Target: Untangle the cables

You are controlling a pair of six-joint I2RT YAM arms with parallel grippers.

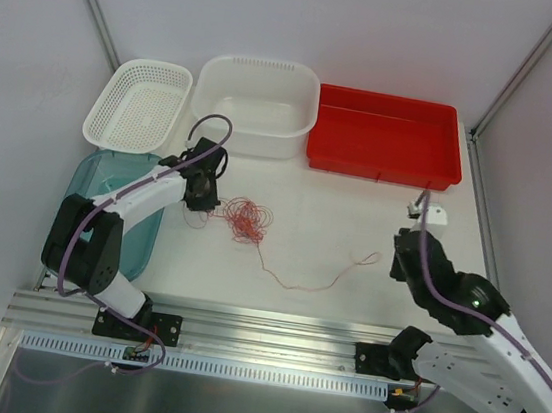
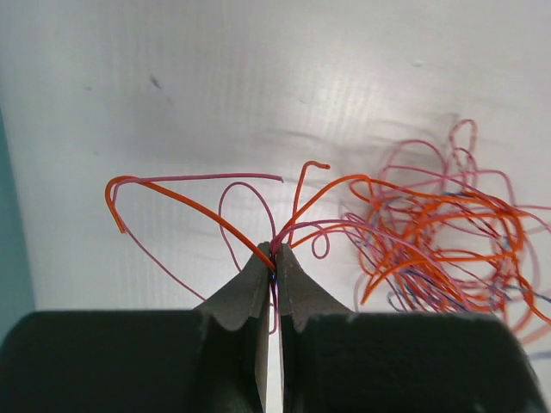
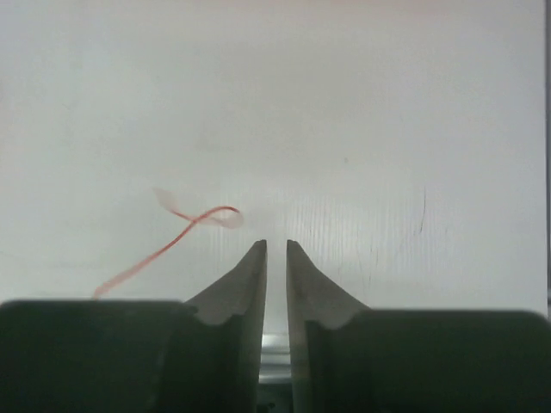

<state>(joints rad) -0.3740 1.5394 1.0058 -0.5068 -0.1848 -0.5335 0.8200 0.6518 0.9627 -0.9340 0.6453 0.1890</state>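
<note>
The cables [image 1: 244, 219] are a small tangle of thin red-orange and pink wires on the white table, just right of my left gripper [image 1: 205, 200]. In the left wrist view the left gripper [image 2: 274, 249] is shut on several orange and pink strands [image 2: 258, 237], and the main tangle [image 2: 439, 241] lies to its right. One long strand [image 1: 307, 284] trails from the tangle toward my right gripper [image 1: 403, 257]. Its curled end [image 3: 211, 213] lies left of the right gripper [image 3: 275, 245], whose jaws stand a narrow gap apart with nothing between them.
A white mesh basket [image 1: 138, 101], a white tub [image 1: 256, 103] and a red tray [image 1: 386, 134] stand along the back. A teal bin [image 1: 118, 182] sits at the left under the left arm. A small white piece [image 1: 433, 213] is mounted on the right arm's wrist.
</note>
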